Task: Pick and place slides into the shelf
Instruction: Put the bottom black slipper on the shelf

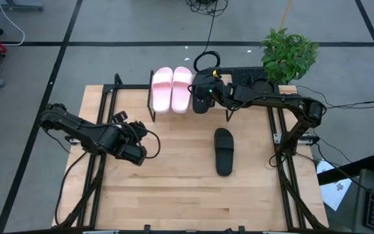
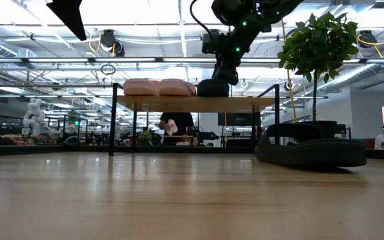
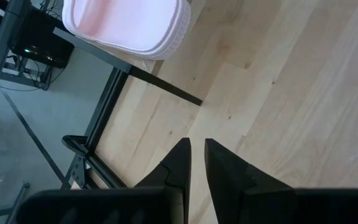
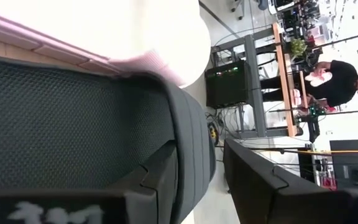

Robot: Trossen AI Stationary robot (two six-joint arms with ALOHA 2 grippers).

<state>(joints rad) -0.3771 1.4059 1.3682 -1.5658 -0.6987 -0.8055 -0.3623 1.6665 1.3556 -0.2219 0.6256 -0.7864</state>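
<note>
The shelf (image 1: pixel 236 77) stands at the table's far edge. Two pink slides (image 1: pixel 172 89) lie side by side on its top. A black slide (image 1: pixel 201 103) lies on the shelf next to them, also seen in the low view (image 2: pixel 213 87). My right gripper (image 4: pixel 201 177) is open over it, with its far rim between the fingers. A second black slide (image 1: pixel 224 151) lies sole down on the table, right of centre. My left gripper (image 1: pixel 140 153) hovers shut and empty over the table's left half. My right gripper comes from above at the black slide's far end. One finger (image 4: pixel 160 180) stands over the footbed and the other (image 4: pixel 253 186) outside the rim (image 4: pixel 197 149), with a slit of background between it and the rim. Whether it touches I cannot tell. The slide lies on the shelf top.
A potted plant (image 1: pixel 289 52) stands at the shelf's right end. Black metal frames (image 1: pixel 283 162) run along the table's left and right sides. Bare wood lies between the loose black slide and the near edge. A person (image 4: pixel 334 78) shows in the room beyond.
</note>
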